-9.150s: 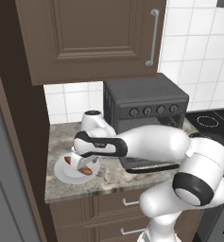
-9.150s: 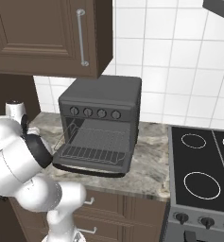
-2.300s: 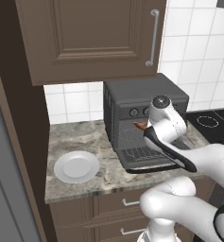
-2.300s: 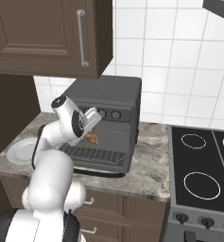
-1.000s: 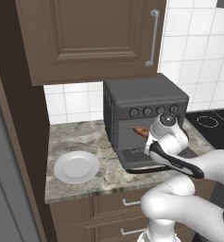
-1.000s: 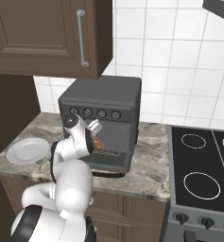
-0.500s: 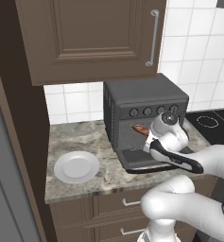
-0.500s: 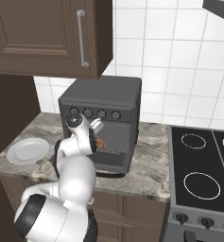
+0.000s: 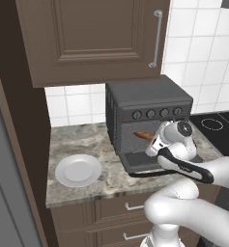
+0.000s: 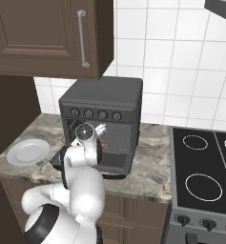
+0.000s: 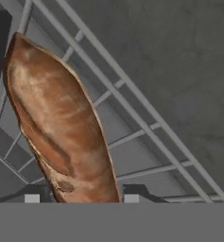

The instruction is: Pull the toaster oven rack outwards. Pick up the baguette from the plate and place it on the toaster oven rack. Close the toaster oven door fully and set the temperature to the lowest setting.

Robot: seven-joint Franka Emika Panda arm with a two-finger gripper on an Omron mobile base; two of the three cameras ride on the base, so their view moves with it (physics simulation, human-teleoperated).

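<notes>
The golden-brown baguette (image 11: 61,127) lies slanted over the grey wires of the toaster oven rack (image 11: 146,124), its near end between my two fingertips (image 11: 138,192). My gripper (image 11: 87,196) is shut on it. I cannot tell whether the bread rests on the rack. From the base, my gripper (image 9: 150,141) reaches into the open front of the toaster oven (image 9: 150,103), with the baguette (image 9: 144,135) just inside the cavity. The toaster oven door (image 9: 144,163) hangs dropped open. The white plate (image 9: 78,170) sits bare on the counter to the left. From the right I see the toaster oven (image 10: 102,102), a bit of baguette (image 10: 102,141) and the plate (image 10: 27,151).
A brown wall cabinet (image 9: 96,38) hangs above the oven. The black stovetop (image 10: 205,162) lies to the oven's right. A tall dark panel (image 9: 14,144) bounds the marble counter (image 9: 82,144) on the left. My own white arm fills the space before the door.
The baguette has gone from the plate to the oven opening. Over the last second the hand has only edged slightly at the cavity, still holding the bread.
</notes>
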